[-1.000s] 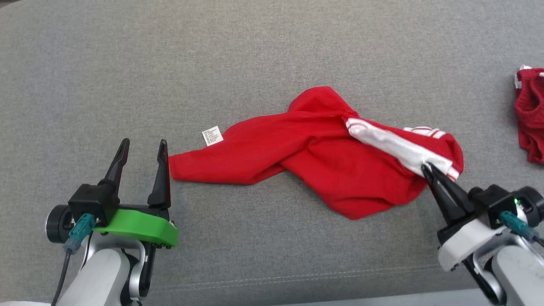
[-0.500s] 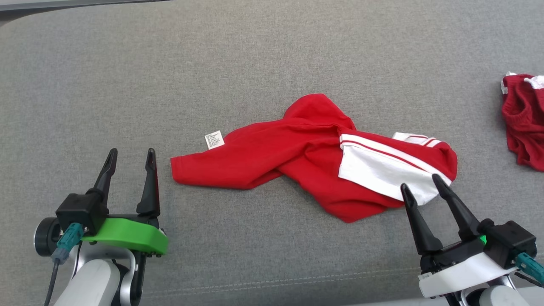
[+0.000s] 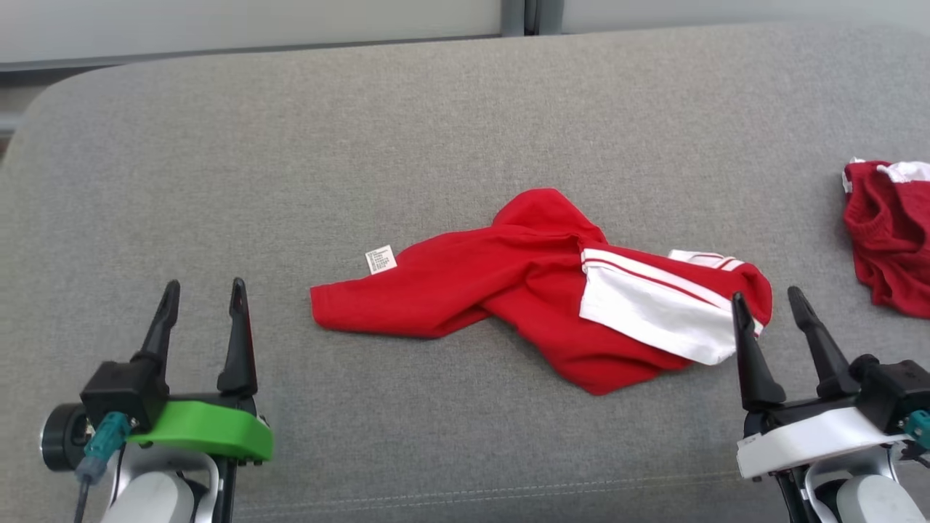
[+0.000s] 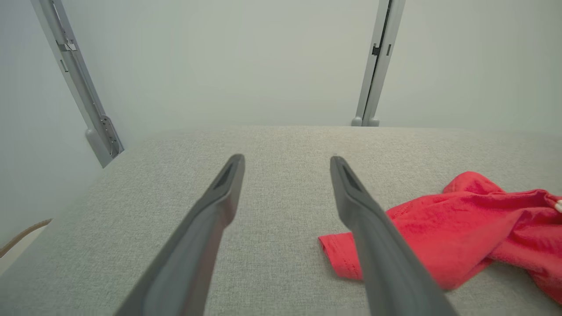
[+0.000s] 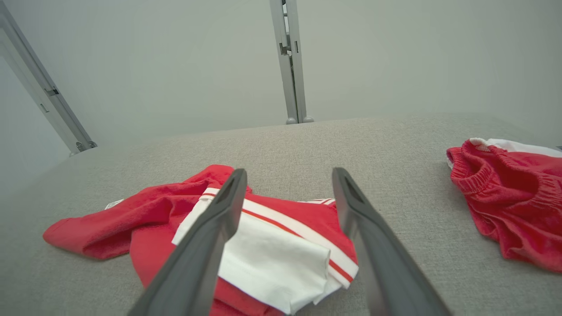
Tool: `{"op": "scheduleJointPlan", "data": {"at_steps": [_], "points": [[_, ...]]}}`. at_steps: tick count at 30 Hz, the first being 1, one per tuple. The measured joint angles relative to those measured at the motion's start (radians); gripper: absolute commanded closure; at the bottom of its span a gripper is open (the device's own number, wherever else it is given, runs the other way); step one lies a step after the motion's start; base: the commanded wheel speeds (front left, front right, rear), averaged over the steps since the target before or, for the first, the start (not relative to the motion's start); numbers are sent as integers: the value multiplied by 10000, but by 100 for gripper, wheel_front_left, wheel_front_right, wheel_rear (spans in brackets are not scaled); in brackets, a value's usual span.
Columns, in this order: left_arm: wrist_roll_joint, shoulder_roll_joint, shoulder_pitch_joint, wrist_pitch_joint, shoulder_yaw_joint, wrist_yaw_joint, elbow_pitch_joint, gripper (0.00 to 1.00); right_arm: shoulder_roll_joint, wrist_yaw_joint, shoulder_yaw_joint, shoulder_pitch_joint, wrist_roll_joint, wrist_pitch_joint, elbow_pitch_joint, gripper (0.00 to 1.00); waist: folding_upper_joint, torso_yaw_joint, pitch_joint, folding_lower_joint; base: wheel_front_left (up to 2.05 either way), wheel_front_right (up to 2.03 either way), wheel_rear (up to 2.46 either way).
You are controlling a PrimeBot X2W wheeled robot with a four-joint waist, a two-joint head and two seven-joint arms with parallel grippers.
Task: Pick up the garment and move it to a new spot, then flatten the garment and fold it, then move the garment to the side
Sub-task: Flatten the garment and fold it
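A red garment (image 3: 508, 290) lies crumpled in the middle of the grey cushioned surface (image 3: 436, 131), with a white striped sleeve (image 3: 647, 309) turned over its right part and a small white label (image 3: 381, 260) at its left. My right gripper (image 3: 769, 299) stands open just right of the sleeve, holding nothing. My left gripper (image 3: 203, 289) is open too, well left of the garment's left end. The right wrist view has the garment (image 5: 145, 219) and its white sleeve (image 5: 272, 256) behind the open fingers (image 5: 210, 237). In the left wrist view the garment (image 4: 456, 228) lies beside the right finger (image 4: 373, 237).
A second red garment (image 3: 890, 232) with white trim lies bunched at the right edge; it appears again (image 5: 509, 197) in the right wrist view. A pale wall with metal posts (image 5: 290, 61) rises behind the surface. The surface's rounded corner is at far left.
My right gripper let go of the white sleeve, opened and drew back; the sleeve now lies flat on the garment. The camera tilted up, so the whole picture shifted down.
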Motion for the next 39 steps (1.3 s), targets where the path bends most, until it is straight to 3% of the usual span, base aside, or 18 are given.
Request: {"op": "scheduleJointPlan", "data": {"at_steps": [20,33,39], "points": [[-130,56,1227,144,-299,2,311,0,667,0,-48,1213,-644,1137,-301,0,0,331,-1323,0,0,0,0],[-63,88,1131,270,-512,84,272,0,704,0,19,1228,-639,1459,-458,0,0,393,-1255,0,0,0,0],[-318,-144,584,1198,-1078,-445,579,0,773,0,113,1395,-299,2291,-360,0,0,323,-976,0,0,0,0]]}}
